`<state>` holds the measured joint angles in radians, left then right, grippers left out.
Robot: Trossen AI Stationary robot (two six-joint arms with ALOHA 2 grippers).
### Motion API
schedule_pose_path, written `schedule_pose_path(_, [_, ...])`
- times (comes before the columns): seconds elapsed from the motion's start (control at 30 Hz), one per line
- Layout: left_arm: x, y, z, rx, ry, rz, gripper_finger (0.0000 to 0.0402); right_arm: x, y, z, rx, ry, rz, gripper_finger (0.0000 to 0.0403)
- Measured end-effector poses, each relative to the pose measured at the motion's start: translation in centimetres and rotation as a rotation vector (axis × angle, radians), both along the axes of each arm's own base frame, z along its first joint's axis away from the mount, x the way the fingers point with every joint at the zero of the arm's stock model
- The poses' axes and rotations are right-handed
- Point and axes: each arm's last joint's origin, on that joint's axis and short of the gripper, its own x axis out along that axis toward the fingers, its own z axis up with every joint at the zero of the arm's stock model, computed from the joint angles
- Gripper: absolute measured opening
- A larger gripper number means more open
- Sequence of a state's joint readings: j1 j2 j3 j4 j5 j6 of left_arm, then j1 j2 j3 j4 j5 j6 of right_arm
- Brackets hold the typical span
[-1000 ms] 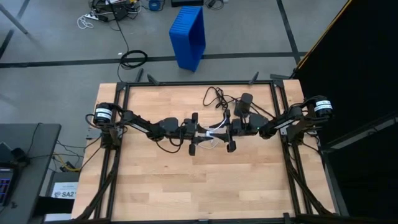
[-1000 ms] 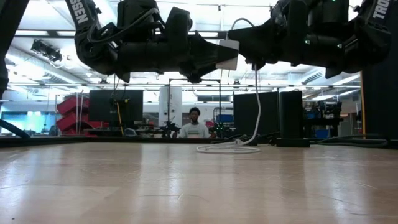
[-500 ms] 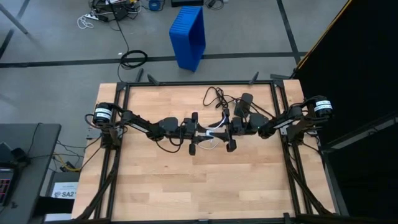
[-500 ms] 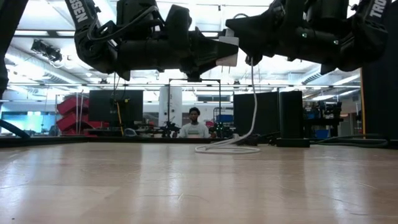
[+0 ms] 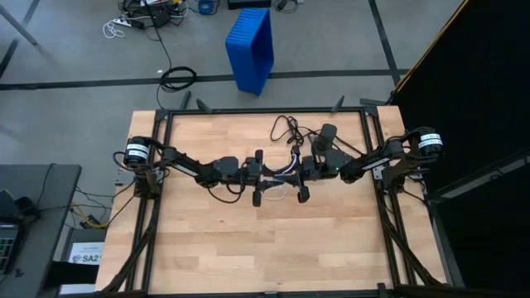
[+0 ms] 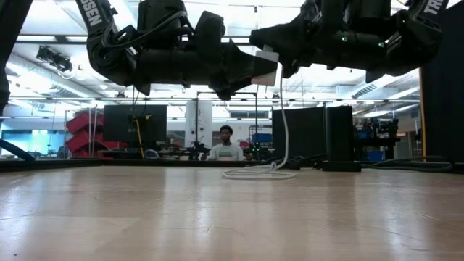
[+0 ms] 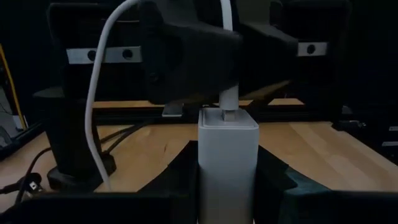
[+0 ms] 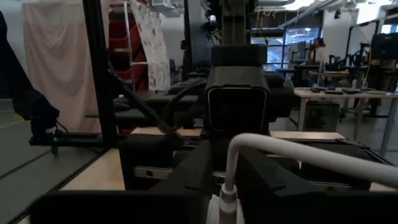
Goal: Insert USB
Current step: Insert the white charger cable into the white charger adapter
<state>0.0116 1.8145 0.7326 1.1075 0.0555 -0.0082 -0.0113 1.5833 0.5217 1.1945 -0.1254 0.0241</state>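
Nearly done: right gripper (image 5: pixel 291 171) pinches the USB (image 7: pixel 227 104) plug at the charger (image 7: pixel 227 163), which left gripper (image 5: pixel 269 175) clamps; full seating unclear.

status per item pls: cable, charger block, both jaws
USB cable: plug at the white charger block's port, rest hanging to a loop on the table.
White charger block: upright, held off the table.
Left gripper: jaws shut on the block.
Right gripper: jaws shut on the plug.

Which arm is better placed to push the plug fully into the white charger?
Probably the right gripper: it holds the USB plug at the charger port, while the left gripper only braces the charger.
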Motion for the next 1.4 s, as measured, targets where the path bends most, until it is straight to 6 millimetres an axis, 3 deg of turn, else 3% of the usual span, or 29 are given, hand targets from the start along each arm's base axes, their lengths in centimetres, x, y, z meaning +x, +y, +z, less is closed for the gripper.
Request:
schedule_pose_path(0.53, [0.0,0.0,-0.3,-0.001,0.017,0.006,0.0070,0.1,0.1,-0.6,-0.020,0.067,-0.048,0.0001])
schedule_pose_path(0.83, [0.3,-0.3,0.7,0.000,-0.068,-0.004,0.0070,0.1,0.8,-0.4,-0.057,0.058,-0.070,0.0000])
schedule_pose_path(1.4, [-0.4,-0.4,0.6,0.000,-0.117,-0.001,0.0070,-0.1,0.9,-0.1,-0.043,0.073,-0.058,0.0001])
